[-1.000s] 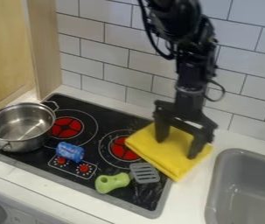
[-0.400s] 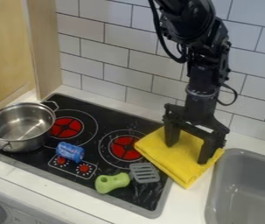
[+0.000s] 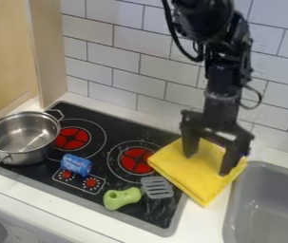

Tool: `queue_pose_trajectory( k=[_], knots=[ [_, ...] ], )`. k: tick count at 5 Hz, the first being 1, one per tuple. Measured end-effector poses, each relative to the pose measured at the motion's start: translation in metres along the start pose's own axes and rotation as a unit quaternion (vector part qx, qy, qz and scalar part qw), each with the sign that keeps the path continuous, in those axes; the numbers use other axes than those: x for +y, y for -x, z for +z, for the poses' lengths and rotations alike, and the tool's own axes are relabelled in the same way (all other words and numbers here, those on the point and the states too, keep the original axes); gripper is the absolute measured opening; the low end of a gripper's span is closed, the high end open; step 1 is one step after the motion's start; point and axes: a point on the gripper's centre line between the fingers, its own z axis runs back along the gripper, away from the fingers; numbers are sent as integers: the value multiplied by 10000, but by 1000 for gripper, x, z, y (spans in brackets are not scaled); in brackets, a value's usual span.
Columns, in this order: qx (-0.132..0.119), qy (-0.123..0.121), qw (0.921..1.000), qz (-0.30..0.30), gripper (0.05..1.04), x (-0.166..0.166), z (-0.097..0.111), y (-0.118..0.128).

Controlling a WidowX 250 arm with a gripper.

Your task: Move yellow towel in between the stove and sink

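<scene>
The black gripper point(image 3: 207, 165) hangs over the folded yellow towel point(image 3: 194, 176), its two fingers spread wide and their tips down at the towel's top face. The towel lies at a slant across the strip of counter, its left part over the right edge of the black stove point(image 3: 133, 201) and its right corner close to the rim of the grey sink point(image 3: 234, 209). Between the fingers, yellow cloth shows. Whether the tips press on the cloth, I cannot tell.
A steel pot point(image 3: 24, 154) stands at the stove's left. A blue can-like object point(image 3: 76, 164) lies by the knobs. The spatula with a green handle point(image 3: 122, 198) and grey head point(image 3: 158, 187) is just left of the towel. A tiled wall point(image 3: 120, 66) rises behind.
The gripper and the towel have both shifted right, toward the sink, uncovering more of the right burner. The towel has also come slightly nearer the front. The fingers stay apart.
</scene>
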Motion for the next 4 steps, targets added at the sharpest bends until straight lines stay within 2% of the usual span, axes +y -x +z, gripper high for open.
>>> queue_pose_trajectory(
  k=[1,4],
  knots=[
    [-148,20,9998,117,999,7,15,1],
    [-552,-16,9977,389,999,30,65,24]
  ],
)
